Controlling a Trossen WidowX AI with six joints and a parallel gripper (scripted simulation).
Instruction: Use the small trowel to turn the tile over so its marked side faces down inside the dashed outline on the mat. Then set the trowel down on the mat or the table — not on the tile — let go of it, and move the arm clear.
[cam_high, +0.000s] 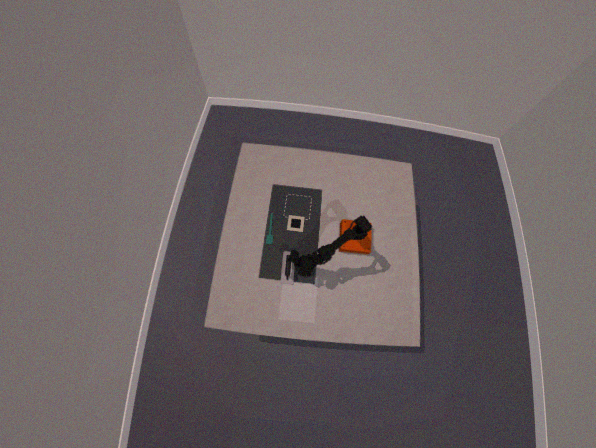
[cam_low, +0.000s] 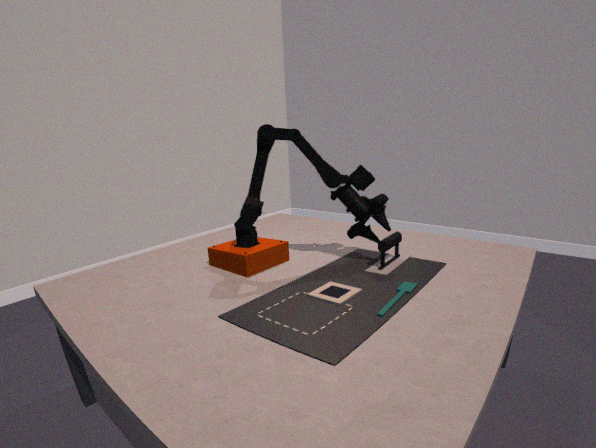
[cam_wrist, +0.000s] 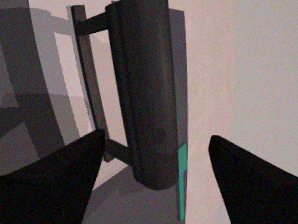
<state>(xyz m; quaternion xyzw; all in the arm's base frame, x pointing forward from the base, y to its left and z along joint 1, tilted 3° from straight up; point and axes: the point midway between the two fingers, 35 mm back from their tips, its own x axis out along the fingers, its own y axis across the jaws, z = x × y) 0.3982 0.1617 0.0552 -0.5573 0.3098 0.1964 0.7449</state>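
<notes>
My gripper (cam_high: 296, 264) (cam_low: 384, 236) (cam_wrist: 158, 139) is open and empty near the black handle (cam_high: 288, 269) (cam_low: 390, 241) (cam_wrist: 150, 90). The tile (cam_high: 289, 229) (cam_low: 320, 293) lies marked side up, nearer the counter's (cam_high: 360, 310) (cam_low: 200, 380) edge opposite the robot.

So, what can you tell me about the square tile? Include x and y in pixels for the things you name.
The square cream tile with a dark square centre (cam_high: 302, 224) (cam_low: 334, 291) looks thin, rigid and smooth, its material unclear. It lies flat, the dark square facing up, on the dark grey mat (cam_high: 285, 242) (cam_low: 350, 330) (cam_wrist: 181, 90), mostly outside the dashed pale outline (cam_high: 298, 195) (cam_low: 309, 334), just overlapping one edge. Only the mat touches it.
</notes>
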